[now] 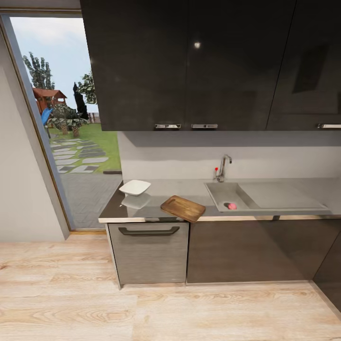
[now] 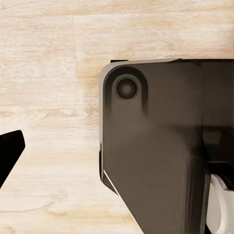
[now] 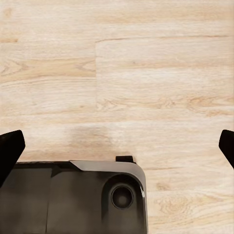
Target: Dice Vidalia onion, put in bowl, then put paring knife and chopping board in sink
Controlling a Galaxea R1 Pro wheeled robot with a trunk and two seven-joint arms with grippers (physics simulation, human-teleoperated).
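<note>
On the glossy grey counter [image 1: 189,189], a dark brown wooden chopping board [image 1: 183,208] lies diagonally, one corner overhanging the front edge. Left of it sits a shallow white bowl [image 1: 135,187]. A pinkish onion [image 1: 231,206] rests in the grey steel sink [image 1: 265,201]. Right wrist view shows dark fingers [image 3: 9,151] spread wide over light wood floor [image 3: 146,73]; the left fingers [image 2: 9,151] are open too.

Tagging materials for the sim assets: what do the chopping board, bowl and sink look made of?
Chopping board: wood, brown with visible grain, matte.
Bowl: white, smooth, probably glazed ceramic, possibly plastic.
Sink: dull grey metal by its look, likely brushed steel.
</note>
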